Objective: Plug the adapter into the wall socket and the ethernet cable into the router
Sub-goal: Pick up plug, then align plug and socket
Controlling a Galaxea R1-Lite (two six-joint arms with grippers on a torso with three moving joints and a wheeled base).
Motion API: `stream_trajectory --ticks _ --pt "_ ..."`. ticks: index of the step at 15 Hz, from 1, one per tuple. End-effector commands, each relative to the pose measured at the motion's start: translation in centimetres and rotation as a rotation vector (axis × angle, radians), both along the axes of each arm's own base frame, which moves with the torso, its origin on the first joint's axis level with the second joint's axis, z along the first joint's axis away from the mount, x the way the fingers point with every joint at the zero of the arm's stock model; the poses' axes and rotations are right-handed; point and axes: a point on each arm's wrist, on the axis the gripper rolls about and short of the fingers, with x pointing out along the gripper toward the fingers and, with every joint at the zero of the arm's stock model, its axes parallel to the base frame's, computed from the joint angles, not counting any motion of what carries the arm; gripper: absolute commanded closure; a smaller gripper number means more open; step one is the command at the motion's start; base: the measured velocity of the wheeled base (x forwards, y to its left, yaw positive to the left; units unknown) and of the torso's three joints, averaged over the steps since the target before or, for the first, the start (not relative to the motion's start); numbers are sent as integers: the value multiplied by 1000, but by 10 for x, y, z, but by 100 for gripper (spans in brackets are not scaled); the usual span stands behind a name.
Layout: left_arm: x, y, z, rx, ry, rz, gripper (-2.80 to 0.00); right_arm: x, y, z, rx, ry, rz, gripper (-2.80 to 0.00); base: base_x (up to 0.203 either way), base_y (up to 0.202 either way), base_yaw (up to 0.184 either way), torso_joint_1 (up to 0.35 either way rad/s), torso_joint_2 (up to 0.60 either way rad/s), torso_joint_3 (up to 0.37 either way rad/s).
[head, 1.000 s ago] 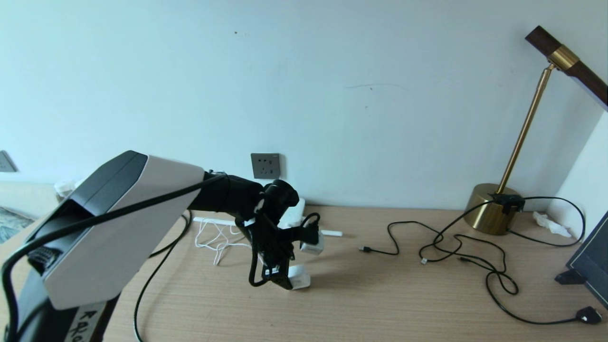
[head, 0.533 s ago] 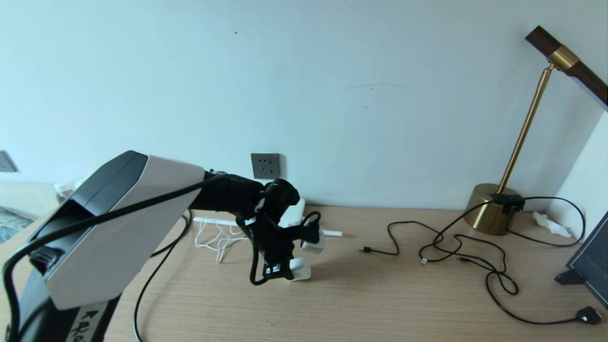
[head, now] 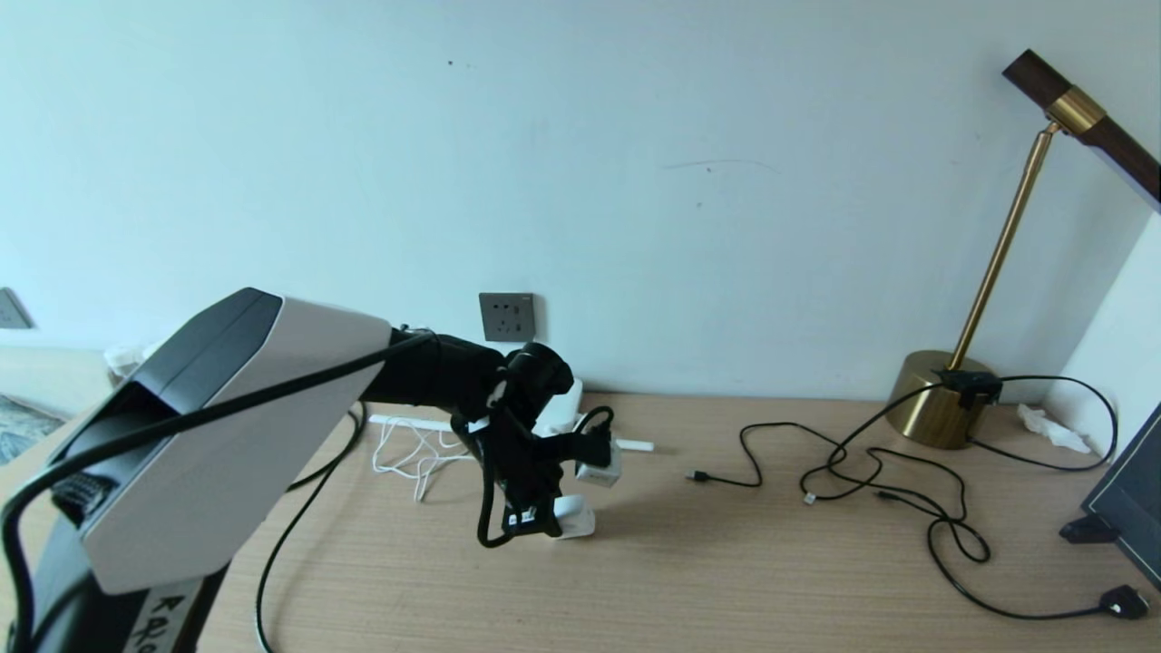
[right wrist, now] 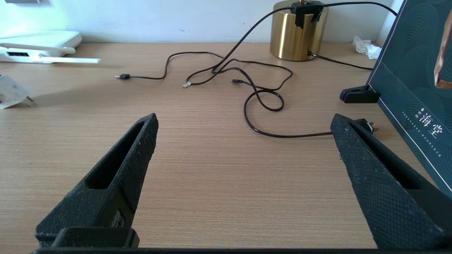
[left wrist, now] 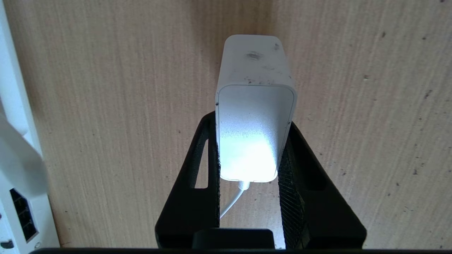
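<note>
Left gripper: the black left gripper [left wrist: 252, 141] is down at the light wooden desk [head: 726, 580], in front of the wall, with its two fingers [left wrist: 197, 183] pressed on both sides of the adapter.
Adapter: the small white rounded cube-shaped adapter [left wrist: 255, 116] sits between these fingers and its far end is at the desk surface; if it rests on the wood or is a little above it, I cannot tell. A thin white cord [left wrist: 233, 199] comes out of its near end.
Router: the flat white router [head: 562, 408] with slim stick antennas lies on the desk just behind the left gripper, at the foot of the wall; its dark port slots [left wrist: 23, 213] show beside the adapter in the left wrist view.
Wall socket: the dark grey square wall socket [head: 507, 316] is on the wall above the router, with nothing plugged in.
Right gripper: the right gripper [right wrist: 243, 137] stays low over the desk, its jaws spread wide and holding nothing.
Other things: thin black cords [head: 871, 472] lie in loops on the right part of the desk, near the round brass lamp base [head: 939, 399].
</note>
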Motion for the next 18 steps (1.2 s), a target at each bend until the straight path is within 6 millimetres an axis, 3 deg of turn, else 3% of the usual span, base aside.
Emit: stream_trajectory --ticks 1,4,7,12,15,18 --pt "-7 2 7 -1 -1 -10 0 0 0 0 0 0 0 -280 0 0 0 0 0 0" --pt "-35 19 24 1 6 -12 0 0 0 0 0 0 0 -280 0 0 0 0 0 0" --pt "-75 49 51 -40 -58 5 0 0 0 0 0 0 -1 -280 0 0 0 0 0 0" --pt "-161 136 104 -236 -142 99 0 0 0 0 0 1 -1 -280 0 0 0 0 0 0" --pt "-196 202 109 -411 -119 313 0 0 0 0 0 0 -1 -280 0 0 0 0 0 0" --pt "-208 226 103 -614 -26 395 0 0 0 0 0 0 0 -280 0 0 0 0 0 0"
